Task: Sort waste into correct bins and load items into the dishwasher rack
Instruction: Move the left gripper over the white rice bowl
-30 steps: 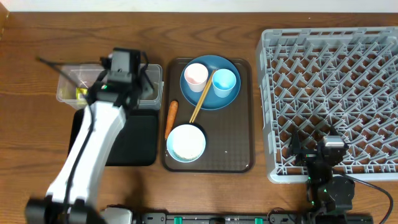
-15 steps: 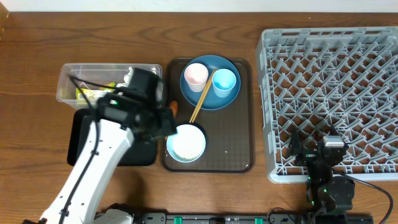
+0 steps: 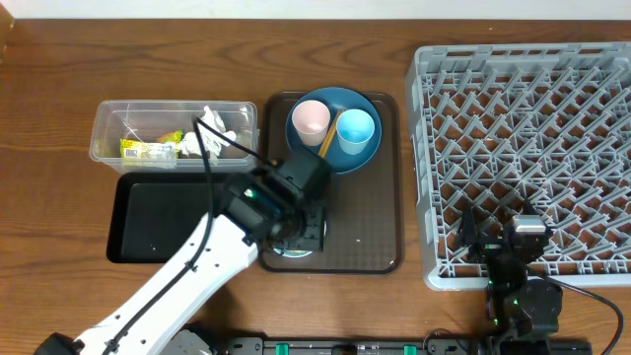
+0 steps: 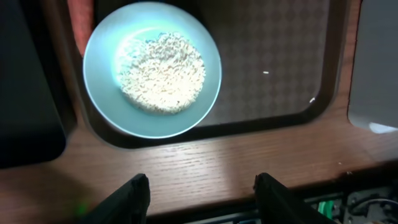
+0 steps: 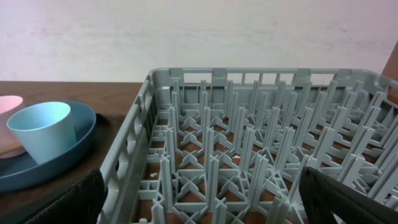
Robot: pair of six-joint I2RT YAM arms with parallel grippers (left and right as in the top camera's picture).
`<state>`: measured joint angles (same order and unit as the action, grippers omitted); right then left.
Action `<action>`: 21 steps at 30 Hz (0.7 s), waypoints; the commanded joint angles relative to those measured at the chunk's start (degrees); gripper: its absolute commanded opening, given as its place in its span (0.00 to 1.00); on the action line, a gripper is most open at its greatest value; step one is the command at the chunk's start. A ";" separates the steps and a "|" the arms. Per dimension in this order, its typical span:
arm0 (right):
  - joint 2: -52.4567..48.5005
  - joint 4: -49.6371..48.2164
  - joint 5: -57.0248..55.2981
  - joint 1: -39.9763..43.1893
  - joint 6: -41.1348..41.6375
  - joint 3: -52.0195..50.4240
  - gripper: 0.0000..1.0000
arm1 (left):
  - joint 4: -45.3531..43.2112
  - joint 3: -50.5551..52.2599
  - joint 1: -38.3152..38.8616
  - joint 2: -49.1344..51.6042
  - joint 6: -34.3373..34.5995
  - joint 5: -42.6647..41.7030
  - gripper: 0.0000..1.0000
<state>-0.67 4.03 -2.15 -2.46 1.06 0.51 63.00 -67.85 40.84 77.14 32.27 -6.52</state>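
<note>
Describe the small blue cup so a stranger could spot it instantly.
Just left of the big grey rack lies a dark brown tray, with a round dark blue plate at its far end. Two small cups stand on it; yours is the light blue cup nearer the rack, not the pink cup.

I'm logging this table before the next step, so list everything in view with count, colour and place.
Dishwasher rack: one, grey, table's right side.
Serving tray: one, dark brown, centre.
Plate: one, dark blue, on serving tray.
Pink cup: one, on plate.
Light blue cup: one, on plate.
Chopsticks: wooden, between the cups; count unclear.
Bowl: one, light blue, on serving tray.
Rice: white heap, in bowl.
Carrot: one, orange, beside bowl.
Clear container: one, back left.
Wrapper: one, yellow-green, in clear container.
Tissue: one, white, in clear container.
Black tray: one, beside clear container.
Left gripper: open, near bowl.
Right gripper: open, at rack's edge.
</note>
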 commanded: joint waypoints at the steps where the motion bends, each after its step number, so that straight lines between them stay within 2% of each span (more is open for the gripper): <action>1: 0.39 0.07 -0.17 -0.52 0.17 -0.20 0.99 | -0.31 0.31 1.66 0.00 2.38 4.57 0.57; 8: 0.39 0.07 -0.17 -0.52 0.17 -0.20 0.99 | -6.43 3.58 2.49 0.00 2.51 4.70 0.56; 14: 0.39 0.07 -0.17 -0.52 0.17 -0.20 0.99 | -17.27 10.71 2.49 0.02 2.54 4.70 0.51; 16: 0.39 0.07 -0.17 -0.52 0.17 -0.20 0.99 | -22.05 13.88 2.49 0.02 2.75 4.68 0.46; 21: 0.39 0.07 -0.17 -0.52 0.17 -0.20 0.99 | -29.73 18.75 2.49 0.02 4.52 5.22 0.45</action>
<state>-0.67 4.03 -2.15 -2.46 1.06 0.51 35.05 -50.85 43.20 77.14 35.57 -2.61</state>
